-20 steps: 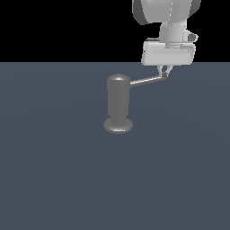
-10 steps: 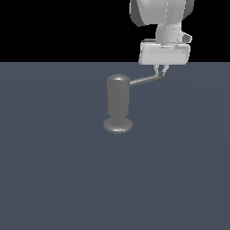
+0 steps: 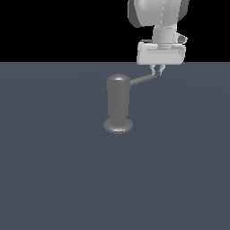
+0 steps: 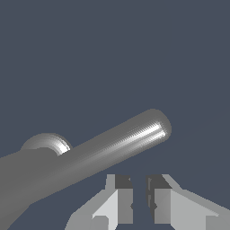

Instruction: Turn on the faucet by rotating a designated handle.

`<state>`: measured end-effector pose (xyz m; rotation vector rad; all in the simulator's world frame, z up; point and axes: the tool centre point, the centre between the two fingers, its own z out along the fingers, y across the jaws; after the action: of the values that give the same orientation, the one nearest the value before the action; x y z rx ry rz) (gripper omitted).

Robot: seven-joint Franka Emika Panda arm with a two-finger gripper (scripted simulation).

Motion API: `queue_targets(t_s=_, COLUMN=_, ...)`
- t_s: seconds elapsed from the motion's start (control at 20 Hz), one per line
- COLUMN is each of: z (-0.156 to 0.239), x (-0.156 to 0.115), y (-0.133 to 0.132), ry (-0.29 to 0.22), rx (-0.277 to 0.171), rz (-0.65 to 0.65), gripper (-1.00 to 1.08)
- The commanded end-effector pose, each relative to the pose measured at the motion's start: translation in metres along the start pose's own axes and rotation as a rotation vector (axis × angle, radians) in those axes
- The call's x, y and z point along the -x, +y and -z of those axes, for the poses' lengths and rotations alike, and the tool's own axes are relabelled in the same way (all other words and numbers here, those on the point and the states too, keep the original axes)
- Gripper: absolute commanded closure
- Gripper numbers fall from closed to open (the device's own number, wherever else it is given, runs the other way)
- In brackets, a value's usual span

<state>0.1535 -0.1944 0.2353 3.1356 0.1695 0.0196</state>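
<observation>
Exterior view: faucet (image 3: 118,105) stands upright near the centre of the dark tabletop (image 3: 54,179), flared base flat on the surface. Handle (image 3: 143,80) juts from the rounded top toward roughly 2 o'clock in this view, rising slightly to its tip. End effector (image 3: 157,70) hangs from the arm at the rod's far end, fingertips right at the tip; whether they touch it cannot be told here.

Wrist view: handle (image 4: 112,146) runs as a smooth rod with a rounded end, the faucet's (image 4: 45,143) flared base behind it. End effector (image 4: 139,197) fingers nearly together, only a thin gap, nothing held in it. The rod lies beyond the fingertips, not between them.

Handling, as judgement: rod looks rigid, smooth, probably slick; a pinch on it could slide. The faucet body looks fixed, so only the handle should move, pivoting about the upright post. Best contact is out near the rounded tip, where leverage is greatest. With the fingers this close, a sideways push with their flank seems the likelier method; contact too near the very end risks slipping off.
</observation>
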Motion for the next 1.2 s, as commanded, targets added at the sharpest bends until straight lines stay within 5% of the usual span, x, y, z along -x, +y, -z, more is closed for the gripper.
queue_targets(t_s=0.0, z=-0.01, x=-0.007, y=-0.004, ry=-0.006, rx=-0.003, rz=0.003, gripper=1.08)
queue_targets(t_s=1.15, z=-0.013, x=-0.042, y=-0.007, ry=-0.01, rx=-0.002, rz=-0.003, gripper=1.08)
